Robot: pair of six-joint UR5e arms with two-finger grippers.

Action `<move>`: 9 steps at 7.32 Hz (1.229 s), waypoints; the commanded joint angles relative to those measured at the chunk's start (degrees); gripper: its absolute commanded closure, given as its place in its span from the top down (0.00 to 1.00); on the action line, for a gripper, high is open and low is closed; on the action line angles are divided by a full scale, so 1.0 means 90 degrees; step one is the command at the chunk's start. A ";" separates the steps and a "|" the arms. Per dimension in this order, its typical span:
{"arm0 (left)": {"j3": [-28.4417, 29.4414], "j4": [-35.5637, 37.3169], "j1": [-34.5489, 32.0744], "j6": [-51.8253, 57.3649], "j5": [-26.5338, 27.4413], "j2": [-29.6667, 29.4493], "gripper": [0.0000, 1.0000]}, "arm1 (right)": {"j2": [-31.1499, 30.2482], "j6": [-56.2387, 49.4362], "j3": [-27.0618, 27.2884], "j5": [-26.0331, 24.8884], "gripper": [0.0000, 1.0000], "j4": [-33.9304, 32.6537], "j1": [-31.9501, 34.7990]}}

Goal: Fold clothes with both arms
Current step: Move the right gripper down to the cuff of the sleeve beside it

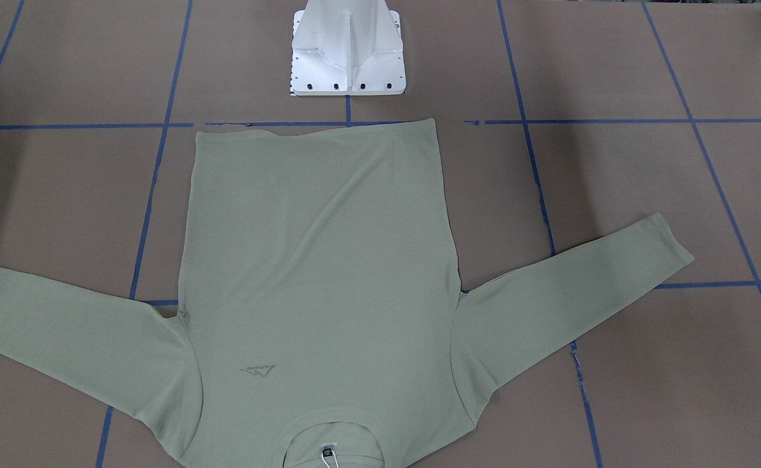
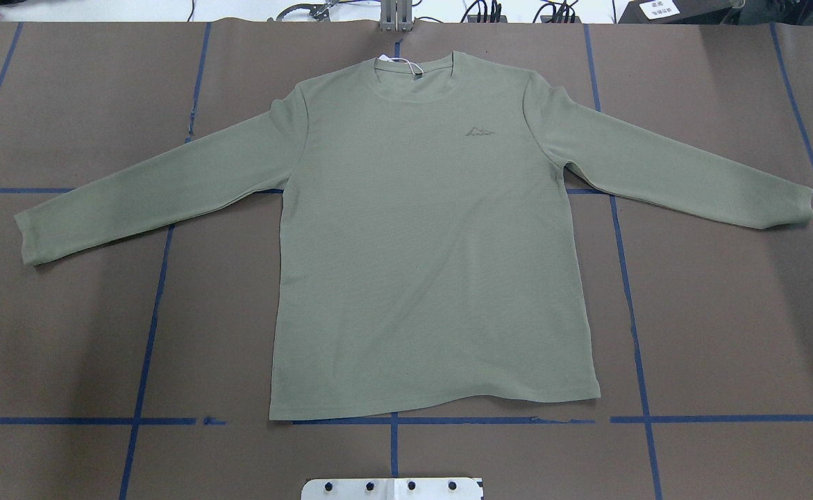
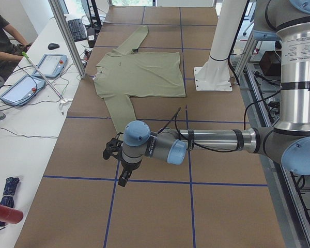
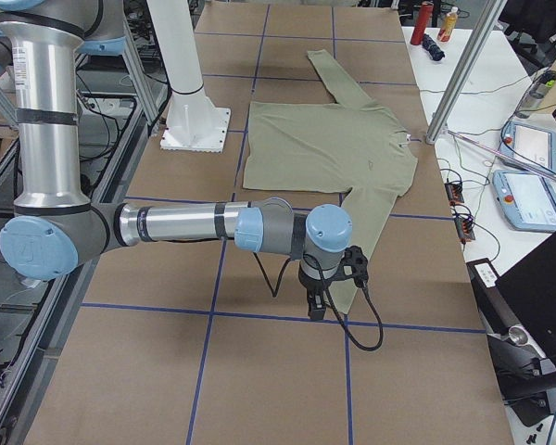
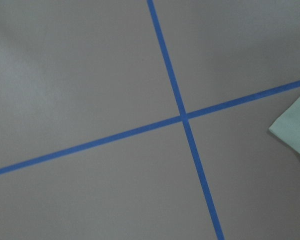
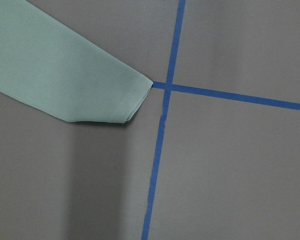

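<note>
The clothes are one sage-green long-sleeved shirt (image 2: 434,243) lying flat and face up on the brown table, both sleeves spread outward, collar and white tag (image 2: 413,69) at the far edge. From the front the shirt (image 1: 322,260) shows its hem toward the robot's base. My left gripper (image 3: 124,175) hangs well above the table just past the near sleeve's cuff (image 5: 296,131). My right gripper (image 4: 315,302) hovers by the other cuff (image 6: 125,100). Neither wrist view shows fingers, so I cannot tell whether either gripper is open or shut.
A white pedestal base (image 1: 348,62) stands behind the hem. Blue tape lines (image 2: 149,333) grid the table. Along the far side runs a desk with tablets (image 3: 51,64), a seated person (image 3: 2,36) and metal frame posts (image 4: 459,74).
</note>
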 commanded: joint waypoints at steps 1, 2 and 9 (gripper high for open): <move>0.0050 -0.0225 0.0019 -0.0021 -0.0242 -0.0071 1.00 | 0.0016 0.0124 -0.0105 0.0170 1.00 0.0006 -0.0295; 0.0012 -0.0380 0.0029 -0.0079 -0.0476 -0.0013 1.00 | -0.0032 0.0164 -0.0377 0.0189 1.00 0.0770 -0.0297; 0.0060 -0.0411 0.0029 -0.0080 -0.0644 -0.0208 1.00 | 0.0553 0.2211 -0.2761 -0.0680 1.00 0.4935 -0.1683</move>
